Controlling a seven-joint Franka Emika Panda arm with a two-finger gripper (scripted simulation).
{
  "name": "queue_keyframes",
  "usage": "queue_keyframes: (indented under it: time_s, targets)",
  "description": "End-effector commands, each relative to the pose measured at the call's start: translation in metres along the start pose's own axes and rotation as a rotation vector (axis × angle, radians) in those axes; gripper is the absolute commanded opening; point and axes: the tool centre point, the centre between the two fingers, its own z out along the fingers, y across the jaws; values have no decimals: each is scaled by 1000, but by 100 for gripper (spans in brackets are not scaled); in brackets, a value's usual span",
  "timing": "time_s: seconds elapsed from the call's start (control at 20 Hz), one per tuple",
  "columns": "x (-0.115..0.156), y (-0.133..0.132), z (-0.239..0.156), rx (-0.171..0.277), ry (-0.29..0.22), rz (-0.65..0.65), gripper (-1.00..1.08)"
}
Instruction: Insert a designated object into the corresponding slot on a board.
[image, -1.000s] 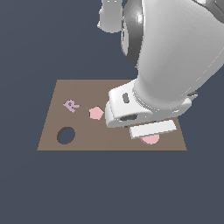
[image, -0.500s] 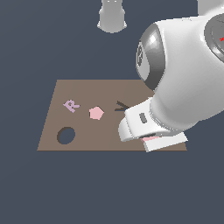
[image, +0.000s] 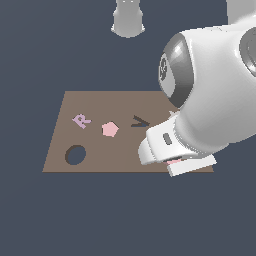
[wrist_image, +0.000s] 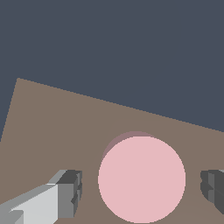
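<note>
Flat brown rectangular board (image: 100, 150) on a dark counter (image: 40, 215): bears a purple letter R (image: 81, 120), small pink pentagon (image: 110, 129), dark V-shaped mark (image: 140, 121), and a dark circular hole (image: 75, 155) near its corner at the exterior view's left. Flat light-pink round disc (wrist_image: 141, 179): lies on the board at the opposite end, well apart from the hole; in the exterior view only a sliver (image: 173, 161) shows beneath the white arm. Claw (wrist_image: 142, 186): released, fingers (wrist_image: 70, 192) straddling the disc without touching; the far finger is cut off by the frame edge.
</note>
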Motion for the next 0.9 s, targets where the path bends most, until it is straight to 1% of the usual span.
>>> queue_keyframes:
  time_s: [0.0,0.45,0.5,0.85]
  targets:
    - [0,0,0,0,0,0,100]
    - [0,0,20,0,0,0,100]
    - [0,0,20,0,0,0,-100]
    - [0,0,20,0,0,0,-100]
